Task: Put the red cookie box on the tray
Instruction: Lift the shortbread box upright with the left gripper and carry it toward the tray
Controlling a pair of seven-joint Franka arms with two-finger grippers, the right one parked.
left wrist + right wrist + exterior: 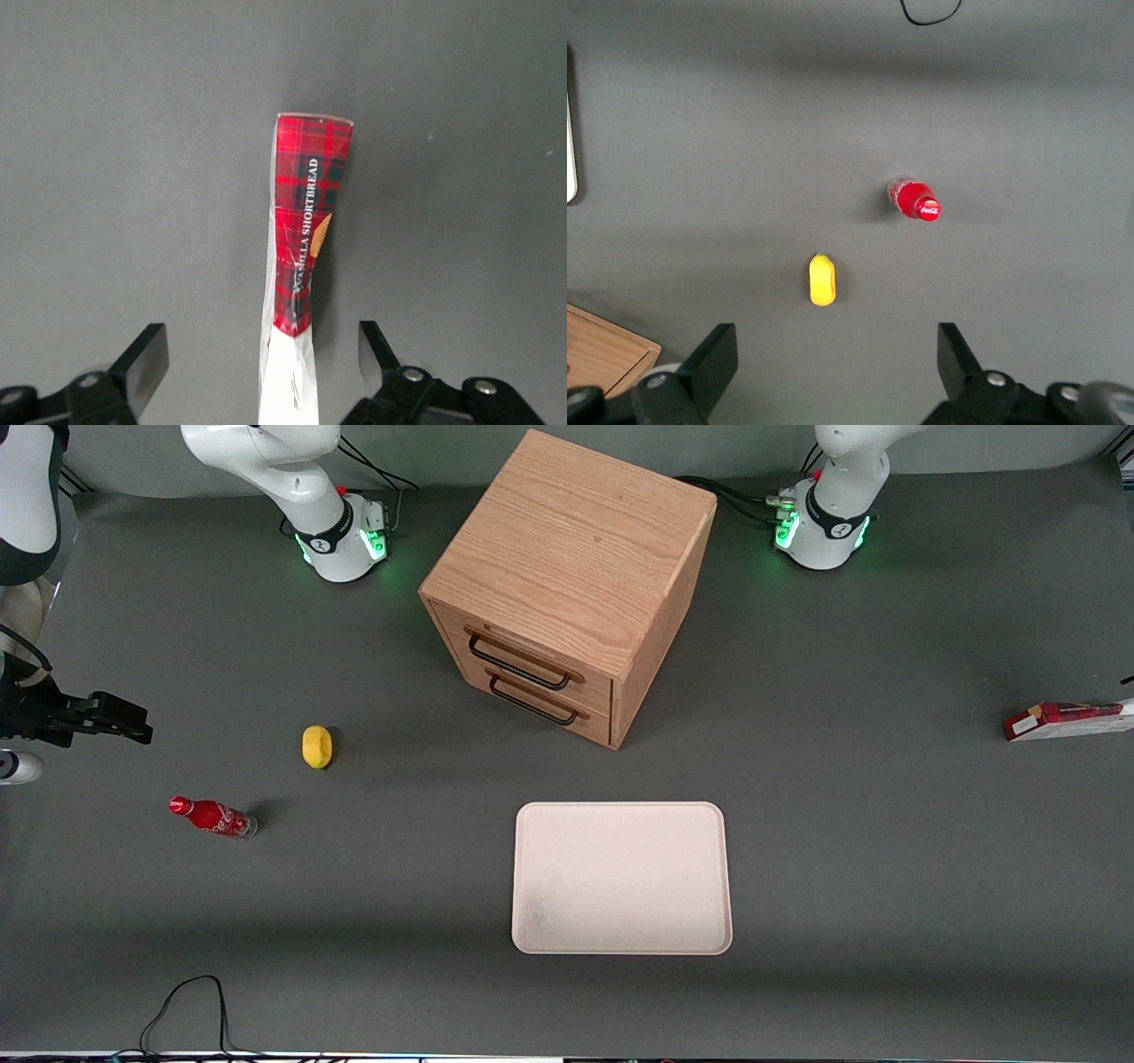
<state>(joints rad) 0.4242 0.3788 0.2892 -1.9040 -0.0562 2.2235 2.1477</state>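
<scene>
Nearest the front camera sits the tray (549, 939), low centre of the frame, while the red cookie box (1067, 720) lies at the right edge. Seen from the wrist, the gripper (264, 354) is spread wide, straddling the box's (306, 239) narrow side, its length running straight away between the fingers.

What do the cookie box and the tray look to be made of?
The red cookie box looks like thin printed cardboard: tartan pattern, lettering, creased edges. The tray seems matte cream plastic, though that is a guess, with a moulded rim and rounded corners. The hand hangs open above the box.
</scene>
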